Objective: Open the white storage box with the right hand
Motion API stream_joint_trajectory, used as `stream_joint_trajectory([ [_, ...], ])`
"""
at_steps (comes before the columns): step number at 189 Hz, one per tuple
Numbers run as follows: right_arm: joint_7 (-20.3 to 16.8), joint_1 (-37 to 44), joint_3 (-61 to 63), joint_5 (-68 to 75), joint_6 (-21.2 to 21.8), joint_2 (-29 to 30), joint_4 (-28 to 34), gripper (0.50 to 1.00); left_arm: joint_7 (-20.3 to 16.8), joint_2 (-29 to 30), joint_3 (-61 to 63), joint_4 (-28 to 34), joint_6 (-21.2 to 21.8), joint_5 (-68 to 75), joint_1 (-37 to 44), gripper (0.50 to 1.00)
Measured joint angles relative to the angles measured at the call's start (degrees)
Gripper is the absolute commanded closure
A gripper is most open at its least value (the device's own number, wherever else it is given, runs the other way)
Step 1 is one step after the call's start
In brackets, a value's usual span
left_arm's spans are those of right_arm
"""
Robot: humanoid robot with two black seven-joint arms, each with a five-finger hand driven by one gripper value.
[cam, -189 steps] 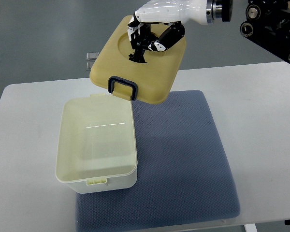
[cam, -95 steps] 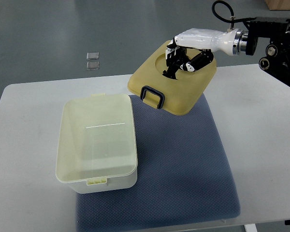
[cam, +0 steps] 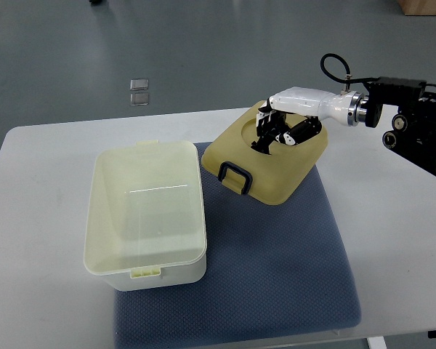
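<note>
white storage box: lidless, nothing inside, long axis running toward-away from robot, left of fingers | lid: held above blue mat, dark handle facing box | right hand: fingers clenched in lid's recess, gripping it

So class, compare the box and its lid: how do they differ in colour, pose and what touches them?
The box is pale cream-white; the lid is a darker mustard yellow. The box stands open and level at the mat's left edge; the lid is held above the mat's far part, turned askew. Nothing touches the box; the right hand grips the lid. The lid has a dark handle; the box has none. Both are rounded rectangles.
</note>
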Motion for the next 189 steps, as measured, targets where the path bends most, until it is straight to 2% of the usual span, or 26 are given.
stream_joint_trajectory([
  [82, -0.1, -5.9, -0.2, 0.0, -3.1, 2.1, -1.2, 0.998, 0.0, 0.0, 0.0, 0.0, 0.0, 0.0, 0.0, 0.5],
  [94, 0.0, -6.3, -0.2, 0.0, -3.4, 2.4, -1.8, 0.936, 0.0, 0.0, 0.0, 0.0, 0.0, 0.0, 0.0, 0.5],
  [106, 0.0, -6.6, -0.2, 0.0, -3.8, 2.6, -2.1, 0.92, 0.0, 0.0, 0.0, 0.0, 0.0, 0.0, 0.0, 0.5],
  [109, 0.0, -6.7, -0.1, 0.0, -3.8, 2.7, -2.2, 0.899, 0.0, 0.0, 0.0, 0.0, 0.0, 0.0, 0.0, 0.5],
  [110, 0.0, -6.7, -0.1, 0.0, -3.9, 2.8, -2.2, 0.879, 0.0, 0.0, 0.0, 0.0, 0.0, 0.0, 0.0, 0.5],
  [111, 0.0, -6.7, -0.1, 0.0, -3.9, 2.8, -2.2, 0.879, 0.0, 0.0, 0.0, 0.0, 0.0, 0.0, 0.0, 0.5],
  [112, 0.0, -6.7, -0.1, 0.0, -3.9, 2.8, -2.3, 0.851, 0.0, 0.0, 0.0, 0.0, 0.0, 0.0, 0.0, 0.5],
  [113, 0.0, -6.8, -0.1, 0.0, -3.9, 2.9, -2.3, 0.85, 0.0, 0.0, 0.0, 0.0, 0.0, 0.0, 0.0, 0.5],
  [114, 0.0, -6.8, -0.1, 0.0, -4.0, 2.9, -2.3, 0.812, 0.0, 0.0, 0.0, 0.0, 0.0, 0.0, 0.0, 0.5],
  [116, 0.0, -6.8, -0.1, 0.0, -4.0, 3.0, -2.4, 0.812, 0.0, 0.0, 0.0, 0.0, 0.0, 0.0, 0.0, 0.5],
  [118, 0.0, -6.9, -0.1, 0.0, -4.0, 3.1, -2.4, 0.726, 0.0, 0.0, 0.0, 0.0, 0.0, 0.0, 0.0, 0.5],
  [119, 0.0, -6.9, -0.1, 0.0, -4.1, 3.2, -2.5, 0.726, 0.0, 0.0, 0.0, 0.0, 0.0, 0.0, 0.0, 0.5],
  [120, 0.0, -6.9, 0.0, 0.0, -4.1, 3.2, -2.5, 0.687, 0.0, 0.0, 0.0, 0.0, 0.0, 0.0, 0.0, 0.5],
  [121, 0.0, -6.9, 0.0, 0.0, -4.1, 3.2, -2.5, 0.687, 0.0, 0.0, 0.0, 0.0, 0.0, 0.0, 0.0, 0.5],
  [122, 0.0, -7.0, 0.0, 0.0, -4.1, 3.3, -2.5, 0.657, 0.0, 0.0, 0.0, 0.0, 0.0, 0.0, 0.0, 0.5],
  [124, 0.0, -7.0, 0.1, 0.0, -4.1, 3.4, -2.6, 0.656, 0.0, 0.0, 0.0, 0.0, 0.0, 0.0, 0.0, 0.5],
  [127, 0.0, -7.1, 0.2, 0.0, -4.1, 3.5, -2.6, 0.618, 0.0, 0.0, 0.0, -0.1, 0.0, 0.0, 0.0, 0.5],
  [130, 0.0, -7.2, 0.3, 0.0, -4.2, 3.6, -2.7, 0.603, 0.0, 0.0, 0.0, -0.1, 0.0, 0.0, 0.0, 0.5],
  [152, 0.1, -7.5, 0.8, 0.2, -4.2, 4.4, -2.9, 0.579, 0.0, 0.0, 0.1, -0.2, 0.0, 0.1, 0.1, 0.5],
  [189, 0.1, -7.3, 1.8, 4.7, -4.0, 3.8, -2.8, 0.572, 0.0, 0.0, 0.1, 0.0, 0.0, 0.0, 0.1, 0.5],
])
